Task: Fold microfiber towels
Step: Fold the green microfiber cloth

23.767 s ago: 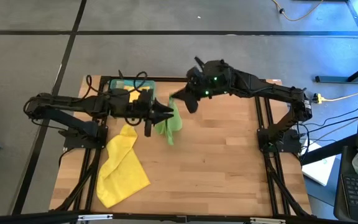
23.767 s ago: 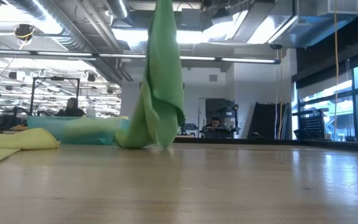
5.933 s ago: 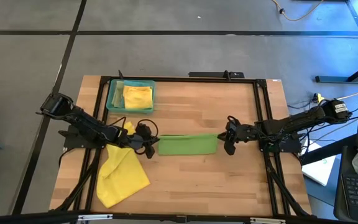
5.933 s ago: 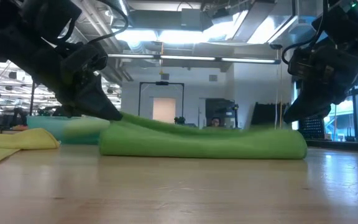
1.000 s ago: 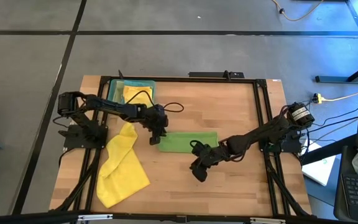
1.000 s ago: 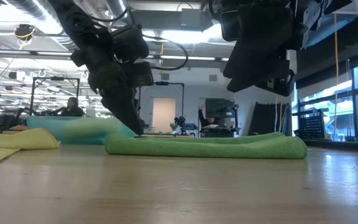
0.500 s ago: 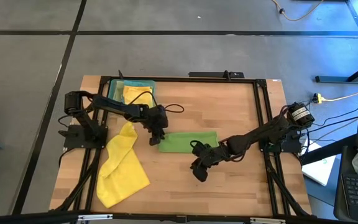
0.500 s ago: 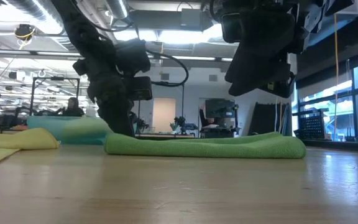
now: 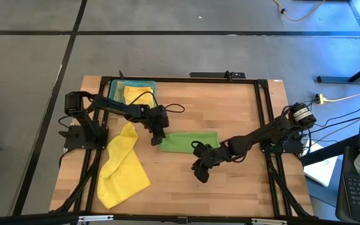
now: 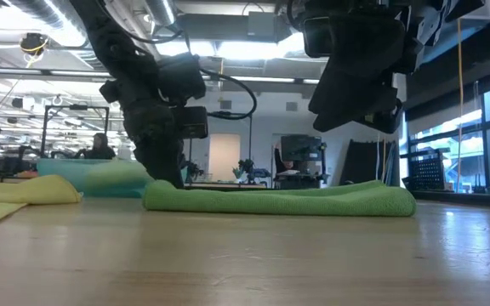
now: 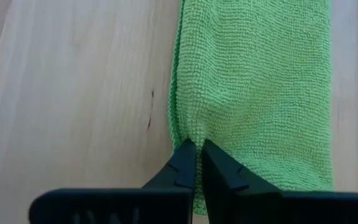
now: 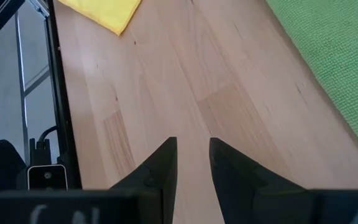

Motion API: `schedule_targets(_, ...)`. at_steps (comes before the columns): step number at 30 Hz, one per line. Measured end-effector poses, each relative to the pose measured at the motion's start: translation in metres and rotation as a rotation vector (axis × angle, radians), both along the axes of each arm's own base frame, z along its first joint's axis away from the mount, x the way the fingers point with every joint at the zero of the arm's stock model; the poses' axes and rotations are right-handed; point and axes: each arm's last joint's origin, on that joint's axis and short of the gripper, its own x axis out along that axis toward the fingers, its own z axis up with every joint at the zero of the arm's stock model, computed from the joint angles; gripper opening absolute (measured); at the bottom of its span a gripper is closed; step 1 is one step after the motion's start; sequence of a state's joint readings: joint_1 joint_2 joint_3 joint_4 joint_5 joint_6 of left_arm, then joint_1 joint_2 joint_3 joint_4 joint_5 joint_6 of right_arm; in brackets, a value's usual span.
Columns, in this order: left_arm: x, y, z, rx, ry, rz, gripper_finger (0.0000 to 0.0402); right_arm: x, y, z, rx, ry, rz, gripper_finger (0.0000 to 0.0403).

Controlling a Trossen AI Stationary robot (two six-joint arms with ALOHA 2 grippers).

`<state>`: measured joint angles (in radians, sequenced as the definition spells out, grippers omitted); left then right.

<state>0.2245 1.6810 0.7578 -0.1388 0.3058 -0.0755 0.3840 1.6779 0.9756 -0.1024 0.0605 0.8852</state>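
Observation:
The bright green towel (image 9: 189, 142) lies in the middle of the table, folded into a long strip that runs left to right. My left gripper (image 9: 159, 137) is down at the strip's left end, shut on its edge; in the left wrist view the gripper (image 11: 196, 148) meets the green towel (image 11: 253, 93). My right gripper (image 9: 200, 172) hangs above bare wood just in front of the strip. It is open with nothing between its fingers (image 12: 192, 155). My left gripper pinches the green towel's long far edge (image 11: 180, 134) between its two fingertips, close to the strip's left end. It comes slanting down from the table's left, fingers pointing along the strip. How many layers are caught is hidden. The towel lies flat on the table (image 10: 279, 201).
A yellow towel (image 9: 122, 167) lies spread at the table's near left. A teal tray (image 9: 114, 94) at the far left holds a folded yellow towel (image 9: 137, 95). Bare wood lies near and to the right of the green strip.
My left gripper has come down onto the green strip's left end. The towel, hanging before, now lies flat on the table.

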Motion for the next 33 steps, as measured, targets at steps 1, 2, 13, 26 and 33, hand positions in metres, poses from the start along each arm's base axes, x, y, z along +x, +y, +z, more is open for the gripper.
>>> schedule_targets(1, 0.0, 0.0, 0.001, -0.002, 0.005, 0.0, 0.0008, 0.0, 0.0, 0.0, -0.001, 0.0, 0.001, 0.0096)
schedule_targets(2, 0.002, 0.0, 0.002, -0.002, 0.007, 0.0, 0.0006, 0.0, 0.0, 0.0, -0.001, 0.0, 0.001, 0.0096)
schedule_targets(13, 0.029, 0.007, 0.039, 0.101, -0.065, -0.07, 0.0003, 0.0, 0.0, 0.0, -0.006, -0.002, -0.003, 0.0096)
schedule_targets(26, 0.026, 0.012, 0.034, 0.282, -0.026, -0.057, 0.0046, 0.0, -0.012, -0.001, -0.037, 0.069, -0.043, 0.0097)
schedule_targets(33, 0.022, 0.012, 0.041, 0.238, -0.009, 0.068, 0.0085, 0.013, -0.06, 0.018, -0.007, 0.208, 0.073, 0.0131)
